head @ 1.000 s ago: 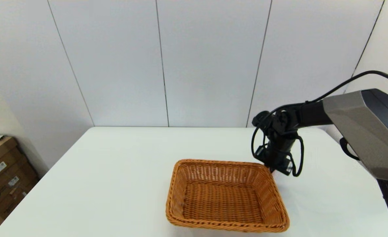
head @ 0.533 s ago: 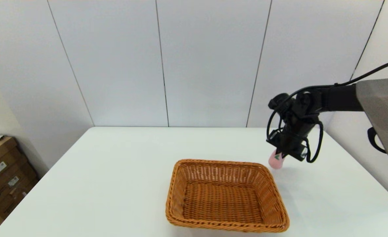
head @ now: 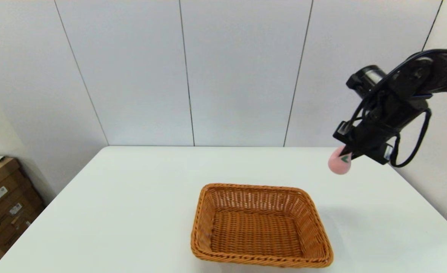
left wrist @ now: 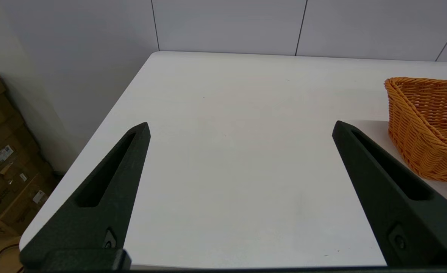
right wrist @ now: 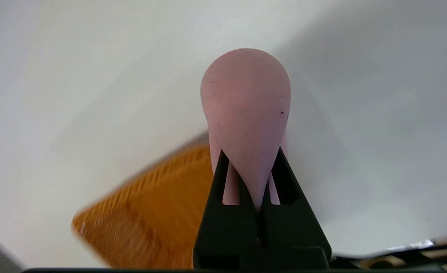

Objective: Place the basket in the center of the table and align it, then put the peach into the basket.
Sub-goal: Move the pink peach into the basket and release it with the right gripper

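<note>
A: Where's the peach [head: 337, 163]?

B: Pinched in the right claw [head: 347, 156], its fingers closed tight on it — held in the air above the surface [head: 132, 197].

A: And the basket [head: 259, 225]?

B: Below that claw and off to its left (empty, resting on the surface). The left claw [left wrist: 238, 129] hangs apart from the basket, spread wide.

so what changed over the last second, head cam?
The right gripper, low at the far right corner of the basket a second ago, has risen up and to the right, lifting the peach clear of the table; it stays shut on it. Basket unmoved. Left gripper is open, parked.
</note>
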You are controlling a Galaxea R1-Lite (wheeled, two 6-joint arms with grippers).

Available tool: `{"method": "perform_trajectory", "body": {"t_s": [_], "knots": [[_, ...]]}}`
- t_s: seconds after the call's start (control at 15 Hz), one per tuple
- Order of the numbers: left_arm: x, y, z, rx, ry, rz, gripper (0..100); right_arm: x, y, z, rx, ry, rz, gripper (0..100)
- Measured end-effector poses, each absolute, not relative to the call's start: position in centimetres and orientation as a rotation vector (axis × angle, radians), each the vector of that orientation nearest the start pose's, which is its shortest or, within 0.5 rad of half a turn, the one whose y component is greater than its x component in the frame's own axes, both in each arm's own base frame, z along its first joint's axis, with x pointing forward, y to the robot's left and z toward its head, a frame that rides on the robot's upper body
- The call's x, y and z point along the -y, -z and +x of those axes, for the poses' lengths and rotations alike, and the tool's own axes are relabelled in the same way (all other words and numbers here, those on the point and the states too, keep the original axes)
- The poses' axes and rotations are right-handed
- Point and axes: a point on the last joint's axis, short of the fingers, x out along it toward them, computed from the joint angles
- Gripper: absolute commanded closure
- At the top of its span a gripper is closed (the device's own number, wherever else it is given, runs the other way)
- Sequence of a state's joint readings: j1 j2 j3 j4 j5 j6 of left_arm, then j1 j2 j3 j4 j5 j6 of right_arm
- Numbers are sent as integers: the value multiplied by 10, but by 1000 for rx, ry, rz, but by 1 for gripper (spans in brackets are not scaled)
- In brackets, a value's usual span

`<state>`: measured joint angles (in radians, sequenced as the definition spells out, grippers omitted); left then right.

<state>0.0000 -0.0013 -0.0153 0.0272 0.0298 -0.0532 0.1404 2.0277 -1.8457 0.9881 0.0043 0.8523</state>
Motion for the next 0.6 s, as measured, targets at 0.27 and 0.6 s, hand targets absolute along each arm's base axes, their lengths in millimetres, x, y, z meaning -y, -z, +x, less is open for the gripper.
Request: {"method": "perform_trajectory", "body": {"t_s": [0.27,0.6], "knots": [[-1,-77,-24,-10,-30,-53,0,-72,-274,285,-1180,181,593,100],[-1,-77,-24,-10,-29,-51,0,-125,-301,221,-1229,-62,449,100]]}}
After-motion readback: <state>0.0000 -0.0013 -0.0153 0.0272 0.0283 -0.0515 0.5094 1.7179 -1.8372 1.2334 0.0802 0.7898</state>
